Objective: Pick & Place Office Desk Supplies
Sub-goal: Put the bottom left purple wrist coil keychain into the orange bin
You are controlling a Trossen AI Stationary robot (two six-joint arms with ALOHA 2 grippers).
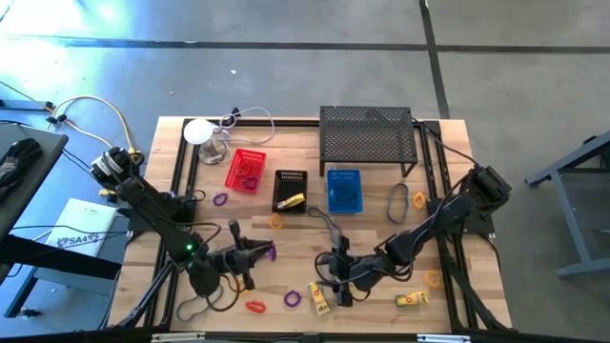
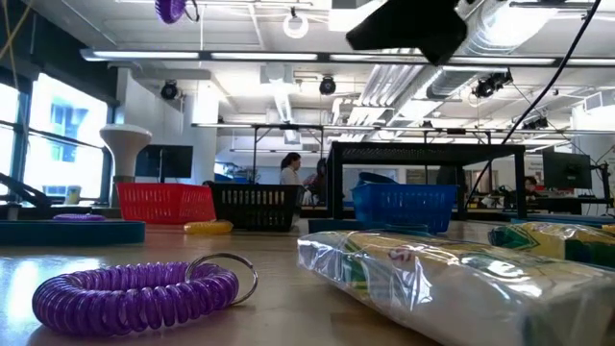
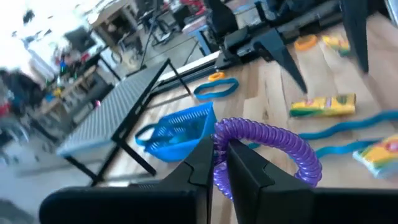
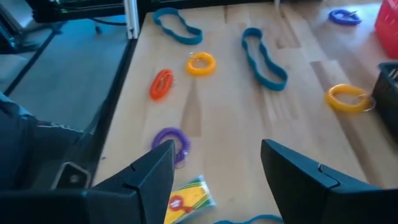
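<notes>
A purple coil ring [image 3: 264, 149] is clamped between the left gripper's [image 1: 259, 252] fingers [image 3: 202, 163], lower left of centre; the blue basket [image 1: 344, 190] lies up-right. The right gripper's [image 1: 335, 276] fingers stand apart.

Overhead: straight down on whole table [image 1: 286, 286]. Low: table-top level, facing room, close behind purple coil [image 2: 135, 296]. Wrists: close, oblique over tabletop. Blue basket [image 1: 344, 191] shared by overhead, low, left wrist.
</notes>
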